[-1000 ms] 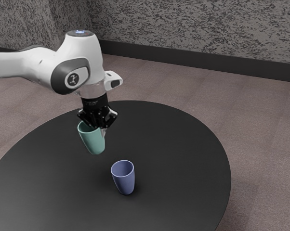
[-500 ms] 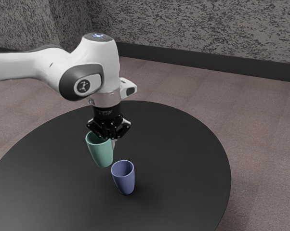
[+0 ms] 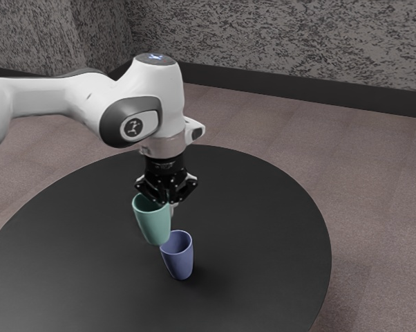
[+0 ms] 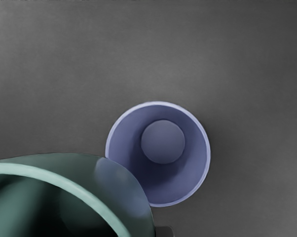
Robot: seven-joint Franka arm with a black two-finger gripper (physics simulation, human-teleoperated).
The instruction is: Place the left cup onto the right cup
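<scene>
Green cup point(image 3: 153, 225): smooth plastic look, matt to satin, soft sheen along rim.
Blue cup point(image 3: 177, 254): same smooth plastic look, even matt wall, faint shine on inner bottom.
Table point(image 3: 263, 228): smooth black top, matt, weak diffuse reflection.
Arm point(image 3: 63, 104): hard white shell, smooth, glossy.
Joint cap point(image 3: 132, 124): grey, satin.
Gripper point(image 3: 164, 202): black, matt, hard; plastic or metal, cannot tell.
Floor point(image 3: 360, 173): brownish, fine rough texture like carpet.
Wall point(image 3: 298, 34): coarse speckled grey, rough like stone or plaster.
Skirting point(image 3: 298, 88): dark, smooth, matt.
</scene>
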